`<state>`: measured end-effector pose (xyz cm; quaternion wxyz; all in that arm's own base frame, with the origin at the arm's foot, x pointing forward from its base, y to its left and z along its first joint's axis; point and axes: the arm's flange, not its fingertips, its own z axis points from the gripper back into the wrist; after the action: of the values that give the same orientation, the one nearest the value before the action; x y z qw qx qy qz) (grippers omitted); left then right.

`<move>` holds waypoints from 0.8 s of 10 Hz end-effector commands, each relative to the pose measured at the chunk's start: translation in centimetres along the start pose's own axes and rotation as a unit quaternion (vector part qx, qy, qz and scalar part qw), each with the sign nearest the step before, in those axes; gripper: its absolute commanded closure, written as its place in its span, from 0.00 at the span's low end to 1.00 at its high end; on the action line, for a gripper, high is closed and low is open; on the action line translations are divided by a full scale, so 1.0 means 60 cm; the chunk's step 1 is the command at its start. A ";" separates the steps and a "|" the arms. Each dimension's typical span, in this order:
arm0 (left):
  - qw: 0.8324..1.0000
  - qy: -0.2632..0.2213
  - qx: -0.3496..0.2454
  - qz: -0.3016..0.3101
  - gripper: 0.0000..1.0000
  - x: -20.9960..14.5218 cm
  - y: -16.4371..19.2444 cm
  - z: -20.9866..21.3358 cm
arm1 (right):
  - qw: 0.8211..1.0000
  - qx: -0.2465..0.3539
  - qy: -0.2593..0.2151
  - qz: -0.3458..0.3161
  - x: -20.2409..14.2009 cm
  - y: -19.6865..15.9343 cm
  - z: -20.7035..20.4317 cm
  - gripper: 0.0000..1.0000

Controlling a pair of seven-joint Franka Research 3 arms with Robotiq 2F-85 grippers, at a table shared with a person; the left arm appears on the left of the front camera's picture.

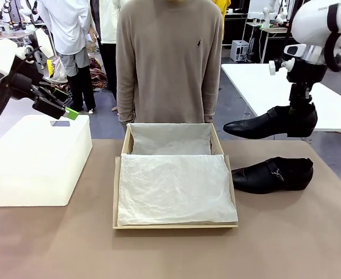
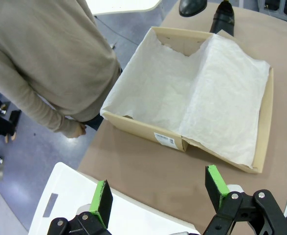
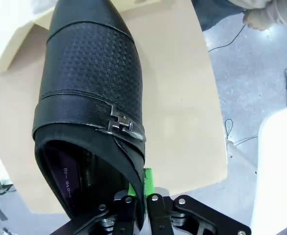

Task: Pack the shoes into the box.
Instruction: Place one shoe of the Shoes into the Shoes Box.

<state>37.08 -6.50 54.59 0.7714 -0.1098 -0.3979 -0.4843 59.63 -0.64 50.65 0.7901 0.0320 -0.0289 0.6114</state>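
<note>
Lowest in the front view, smooth brown tabletop (image 1: 170, 256). On it at centre, flat tan cardboard shoebox (image 1: 176, 225), rectangular, lined with crinkled white tissue paper (image 1: 173, 189) draped almost to the front rim.

Just right of the shoebox, lying on the tabletop, black leather dress shoe (image 1: 272, 175): slim toe toward the shoebox, low heel at the right, small metal buckle (image 1: 273, 171) on a strap.

At left, blocky white plastic box (image 1: 36, 157), matte, with rounded edges.

Above the lying shoe, at right centre, other shoe (image 1: 254, 125) aloft and roughly level, toe pointing left, apart from the shoebox. Clenched on its heel collar, right claw (image 3: 141, 192); in the right wrist view, perforated leather upper and silver clasp (image 3: 121, 125) just beyond the grip.

Over the plastic box, at upper left, left claw (image 1: 64, 103) released, green-padded fingers (image 2: 101, 198) spread wide, grasping nothing.

Just behind the tabletop, at top centre, person (image 1: 167, 58) in a beige knit sweater.
</note>
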 end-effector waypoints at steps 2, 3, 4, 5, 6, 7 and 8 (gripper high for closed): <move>1.000 -0.007 -0.006 -0.004 0.00 -0.003 0.002 0.000 | 1.000 0.008 0.007 -0.007 0.066 0.034 0.046 1.00; 1.000 -0.007 -0.006 -0.004 0.00 -0.003 0.002 0.000 | 1.000 0.006 0.012 -0.003 0.091 0.045 0.057 1.00; 1.000 -0.007 -0.006 -0.004 0.00 -0.003 0.002 0.000 | 1.000 0.005 0.019 0.002 0.110 0.053 0.063 1.00; 1.000 -0.007 -0.006 -0.004 0.00 -0.003 0.002 0.000 | 1.000 0.008 0.026 0.004 0.125 0.057 0.066 1.00; 1.000 -0.007 -0.006 -0.004 0.00 -0.003 0.002 0.000 | 1.000 0.009 0.028 0.005 0.134 0.060 0.069 1.00; 1.000 -0.007 -0.006 -0.004 0.00 -0.003 0.002 0.000 | 0.999 0.012 0.032 0.005 0.137 0.063 0.070 1.00; 1.000 -0.007 -0.006 -0.004 0.00 -0.003 0.002 0.000 | 1.000 0.010 0.009 0.019 0.129 0.067 0.055 1.00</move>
<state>37.09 -6.50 54.59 0.7715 -0.1098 -0.3978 -0.4843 57.55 7.85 54.53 0.7781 0.0342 -0.0110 0.6271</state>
